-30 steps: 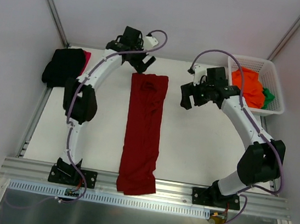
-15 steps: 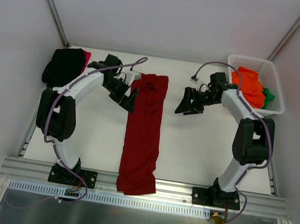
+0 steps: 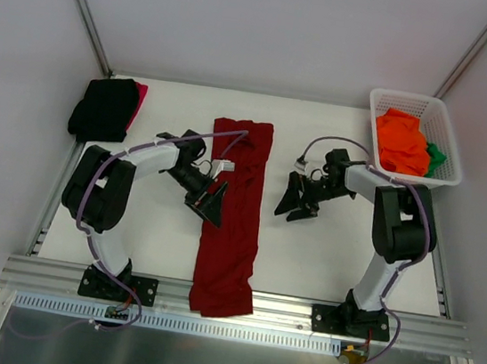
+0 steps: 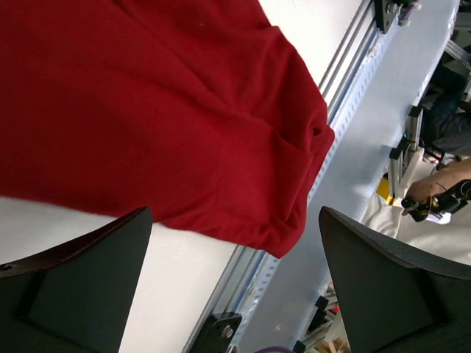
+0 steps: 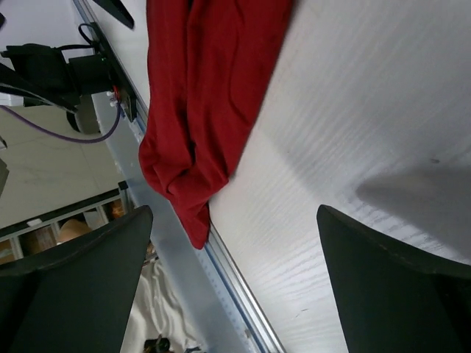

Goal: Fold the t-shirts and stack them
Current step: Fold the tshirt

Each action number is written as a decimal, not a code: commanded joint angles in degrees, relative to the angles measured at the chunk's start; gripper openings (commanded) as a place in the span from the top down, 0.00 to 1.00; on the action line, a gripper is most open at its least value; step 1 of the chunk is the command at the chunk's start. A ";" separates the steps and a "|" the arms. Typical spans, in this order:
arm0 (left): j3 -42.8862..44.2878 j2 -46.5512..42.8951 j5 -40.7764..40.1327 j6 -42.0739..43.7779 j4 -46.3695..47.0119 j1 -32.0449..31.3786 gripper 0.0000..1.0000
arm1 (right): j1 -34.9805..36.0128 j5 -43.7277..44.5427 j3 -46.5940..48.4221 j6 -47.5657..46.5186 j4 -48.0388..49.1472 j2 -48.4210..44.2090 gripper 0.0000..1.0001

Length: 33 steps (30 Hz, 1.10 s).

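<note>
A dark red t-shirt (image 3: 231,225), folded into a long narrow strip, runs from the table's far middle to the front rail, where its near end hangs over. My left gripper (image 3: 209,201) is open, low at the strip's left edge near its middle. My right gripper (image 3: 293,207) is open over bare table, to the right of the strip. In the left wrist view the dark red cloth (image 4: 147,110) lies ahead of the empty gripper (image 4: 235,294). The right wrist view shows the strip's near end (image 5: 199,110) beyond the empty gripper (image 5: 232,294).
A black t-shirt (image 3: 105,108) lies folded at the far left with bright red cloth (image 3: 139,95) under it. The white lattice basket (image 3: 407,98) at the far right holds an orange shirt (image 3: 401,142) and a green one (image 3: 435,157). An aluminium rail (image 3: 299,308) edges the table's front.
Both arms have drawn back from the strip's far end towards the near side and dropped low. The shirt's far end is still rumpled.
</note>
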 commanded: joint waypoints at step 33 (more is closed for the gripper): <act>-36.74 -53.58 -15.88 12.44 32.35 -6.03 0.01 | 46.53 60.86 -25.66 -35.87 22.88 -39.03 0.01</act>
